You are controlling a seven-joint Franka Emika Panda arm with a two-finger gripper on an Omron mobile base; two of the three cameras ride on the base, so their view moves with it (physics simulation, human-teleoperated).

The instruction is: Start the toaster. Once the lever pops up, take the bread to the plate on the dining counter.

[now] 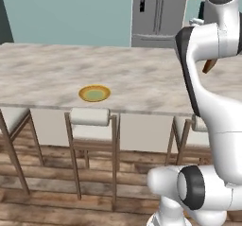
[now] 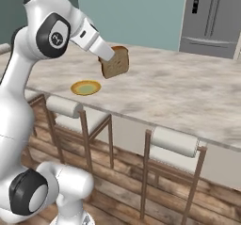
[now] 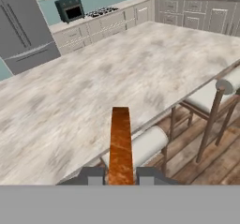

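Tool (image 2: 109, 59): clenched on the bread (image 2: 116, 62), held upright above the near worktop (image 2: 188, 92) edge. Plate (image 2: 85, 87): flat on the worktop, beside and below the slice; swing across, level, lower onto its centre.

dining counter (image 1: 142, 73): matt marble | stools (image 2: 172, 156): wood, cushioned | bread (image 2: 115, 62): rough crust

A glossy white arm (image 2: 19, 101) of rounded, tube-like segments with dark joint caps (black discs ringed in grey) and black seams.
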